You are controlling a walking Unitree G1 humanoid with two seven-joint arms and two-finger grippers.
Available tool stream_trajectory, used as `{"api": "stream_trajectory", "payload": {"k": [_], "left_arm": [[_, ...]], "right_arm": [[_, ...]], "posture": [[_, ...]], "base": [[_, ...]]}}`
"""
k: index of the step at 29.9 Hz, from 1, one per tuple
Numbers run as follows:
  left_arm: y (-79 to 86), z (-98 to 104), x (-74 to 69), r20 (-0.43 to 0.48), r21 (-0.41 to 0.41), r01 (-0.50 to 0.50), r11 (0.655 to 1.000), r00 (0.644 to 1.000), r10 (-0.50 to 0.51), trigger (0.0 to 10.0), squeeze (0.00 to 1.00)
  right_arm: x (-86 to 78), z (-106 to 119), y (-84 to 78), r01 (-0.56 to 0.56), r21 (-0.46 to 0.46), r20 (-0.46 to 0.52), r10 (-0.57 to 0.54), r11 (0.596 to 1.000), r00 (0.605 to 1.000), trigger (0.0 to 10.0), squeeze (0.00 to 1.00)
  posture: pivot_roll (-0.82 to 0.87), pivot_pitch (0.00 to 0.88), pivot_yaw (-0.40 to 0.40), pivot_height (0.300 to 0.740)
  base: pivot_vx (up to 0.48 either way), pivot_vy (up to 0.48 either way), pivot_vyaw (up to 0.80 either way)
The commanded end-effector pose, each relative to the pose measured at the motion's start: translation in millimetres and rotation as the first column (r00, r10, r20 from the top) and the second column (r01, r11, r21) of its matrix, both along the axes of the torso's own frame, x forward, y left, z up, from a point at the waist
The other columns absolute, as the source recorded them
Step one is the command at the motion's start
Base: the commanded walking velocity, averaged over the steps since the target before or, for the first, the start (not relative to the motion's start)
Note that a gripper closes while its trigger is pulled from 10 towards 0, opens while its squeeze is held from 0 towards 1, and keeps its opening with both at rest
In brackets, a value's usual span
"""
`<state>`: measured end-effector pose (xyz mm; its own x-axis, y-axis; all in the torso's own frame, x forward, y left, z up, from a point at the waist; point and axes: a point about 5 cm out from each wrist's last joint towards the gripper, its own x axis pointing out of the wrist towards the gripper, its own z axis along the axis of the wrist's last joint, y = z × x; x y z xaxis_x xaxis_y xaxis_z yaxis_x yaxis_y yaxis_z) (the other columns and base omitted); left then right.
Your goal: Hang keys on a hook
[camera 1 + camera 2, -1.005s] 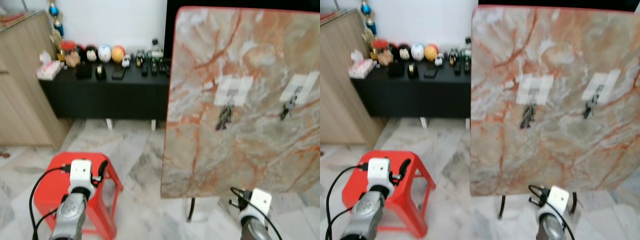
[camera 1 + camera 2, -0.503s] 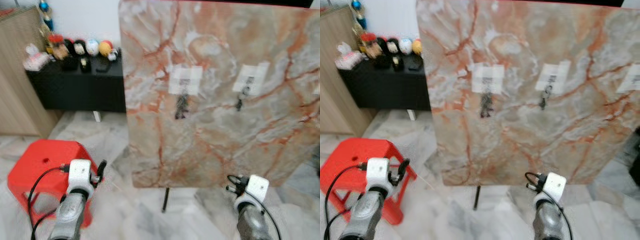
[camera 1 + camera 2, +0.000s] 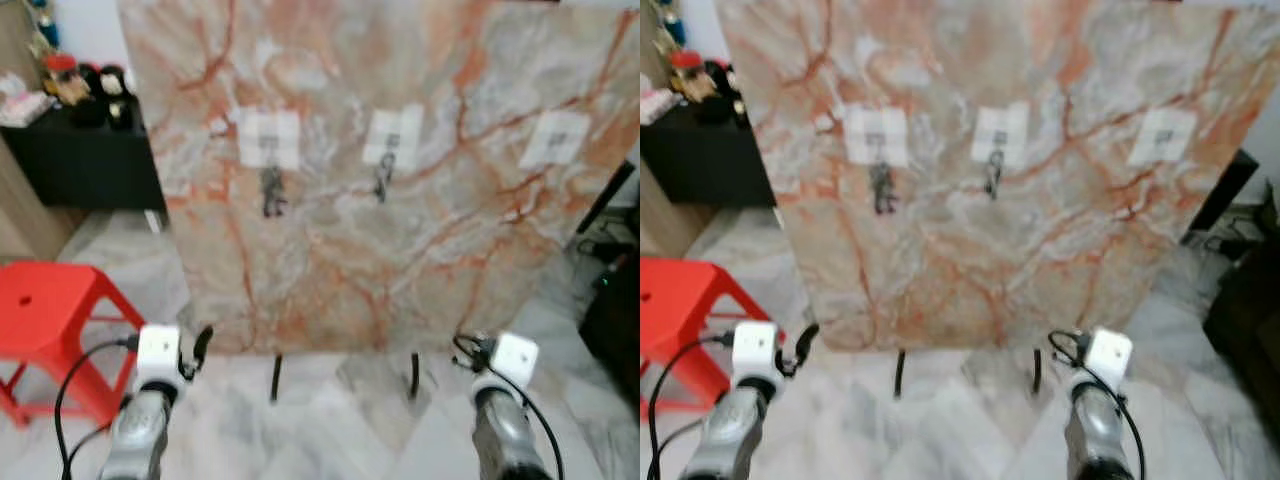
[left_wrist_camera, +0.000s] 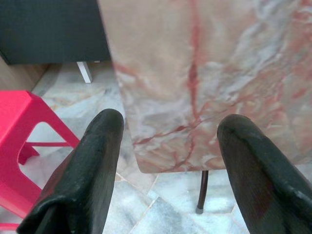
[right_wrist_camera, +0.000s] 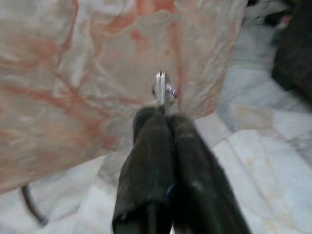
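I am carrying the key ring [image 5: 165,90] toward the marble board [image 3: 400,250], pinched at the tips of my right claw [image 5: 160,113], whose fingers are pressed together on it so the ring is sticking up just past them. My left claw [image 4: 168,131] is hanging spread apart, holding nothing, low in front of the board's lower left corner. On the board three white hook patches are sitting in a row: the left one [image 3: 268,138] and the middle one [image 3: 392,135] are each already carrying keys, while the right one [image 3: 556,137] looks free. I judge I am in the approach step; next I need to lift the right claw up to that free hook and slip the ring over it.
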<state>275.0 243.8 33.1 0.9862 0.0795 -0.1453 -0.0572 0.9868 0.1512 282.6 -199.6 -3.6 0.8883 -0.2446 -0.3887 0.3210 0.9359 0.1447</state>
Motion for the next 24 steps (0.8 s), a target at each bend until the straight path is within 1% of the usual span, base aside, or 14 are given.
{"api": "stream_trajectory", "payload": {"k": [1,5,10,11,19,21,22,24], "left_arm": [[-5.6,-0.9,0.9,0.000,-0.006,0.016,1.000,1.000,-0.016,10.0,0.00],[-5.7,-0.8,0.2,0.009,-0.019,0.015,1.000,1.000,-0.015,10.0,0.00],[-5.1,-1.2,0.1,0.002,-0.013,0.016,1.000,1.000,-0.016,10.0,0.00],[-4.4,-1.0,0.4,0.000,-0.011,0.016,1.000,1.000,-0.016,10.0,0.00],[-0.6,2.1,2.5,0.007,-0.007,0.002,1.000,1.000,-0.002,10.0,0.00],[1.0,2.8,3.1,0.008,-0.007,-0.005,1.000,1.000,0.005,10.0,0.00],[1.0,2.8,3.1,0.008,-0.007,-0.005,1.000,1.000,0.005,10.0,0.00],[2.0,4.1,3.8,0.015,-0.008,-0.015,1.000,1.000,0.015,10.0,0.00]], "right_arm": [[-0.8,2.0,-9.7,0.027,-0.017,0.008,-0.027,1.000,1.000,10.0,0.00],[-0.4,2.2,-8.3,0.026,-0.015,0.011,-0.026,1.000,1.000,10.0,0.00],[1.1,3.8,-6.4,0.012,-0.029,0.020,-0.011,0.999,1.000,10.0,0.00],[3.1,5.9,-4.0,-0.006,-0.047,0.031,0.008,0.999,0.999,10.0,0.00],[12.0,15.5,3.6,-0.033,-0.070,0.080,0.039,0.997,0.996,10.0,0.00],[16.9,20.7,8.2,-0.060,-0.094,0.101,0.069,0.994,0.992,10.0,0.00],[16.9,20.7,8.2,-0.060,-0.094,0.101,0.069,0.994,0.992,10.0,0.00],[22.9,27.6,9.9,-0.056,-0.095,0.128,0.068,0.994,0.989,10.0,0.00]], "posture": [[0.16,0.000,-0.029,0.740],[0.16,0.000,-0.027,0.740],[0.16,0.000,-0.023,0.740],[0.16,0.000,-0.021,0.740],[0.16,0.000,-0.021,0.740],[0.16,0.000,-0.024,0.740],[0.16,0.000,-0.024,0.740],[0.17,0.000,-0.027,0.740]], "base": [[0.000,0.000,0.00],[0.000,0.000,0.00],[0.000,0.000,0.00],[0.000,0.000,0.00],[0.000,0.000,0.00],[0.000,0.000,0.00],[0.000,0.000,0.00],[0.000,0.000,0.00]]}}
